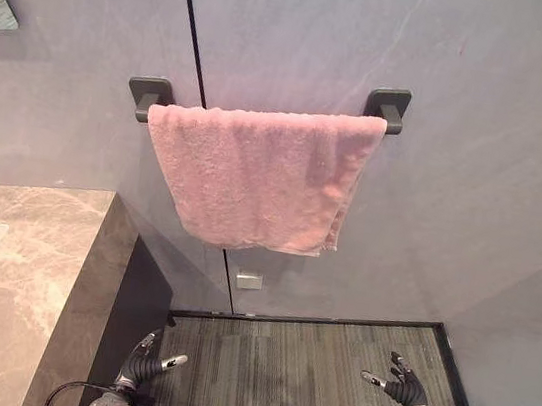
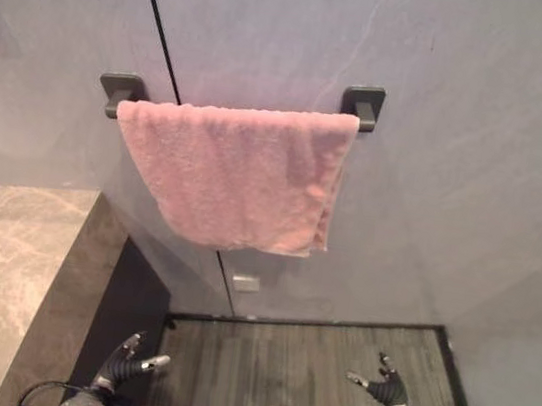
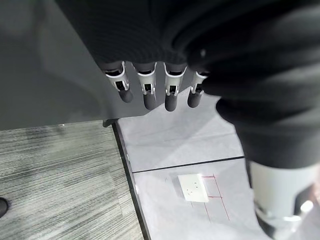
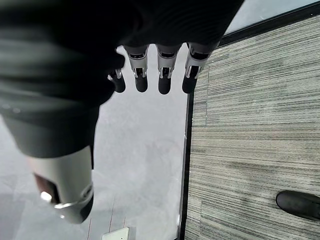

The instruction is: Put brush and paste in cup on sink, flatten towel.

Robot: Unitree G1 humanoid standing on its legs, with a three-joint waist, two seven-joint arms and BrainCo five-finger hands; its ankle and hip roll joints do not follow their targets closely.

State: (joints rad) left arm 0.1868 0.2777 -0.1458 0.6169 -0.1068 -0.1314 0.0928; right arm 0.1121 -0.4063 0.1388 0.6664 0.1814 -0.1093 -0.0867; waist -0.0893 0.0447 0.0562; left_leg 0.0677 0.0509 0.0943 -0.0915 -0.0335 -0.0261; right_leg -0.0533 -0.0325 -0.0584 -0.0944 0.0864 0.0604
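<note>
Both our hands, left hand [image 1: 140,358] and right hand [image 1: 403,385], hang released, fingers [image 3: 171,95] relaxed, holding nothing; one pink towel [image 1: 260,173] hangs well beyond our fingertips.

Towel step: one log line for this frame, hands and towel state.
towel: draped on bar, lower edge uneven | left hand: open, low, empty | right hand: open, low, empty

Bathroom, towel [image 1: 260,176] on rail [image 1: 387,105], marble counter [image 1: 31,260]

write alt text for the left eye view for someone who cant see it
A pink towel hangs bunched and uneven over a dark wall bar. Below, the left hand and right hand hang open and empty above the floor, beside a marble counter.
</note>
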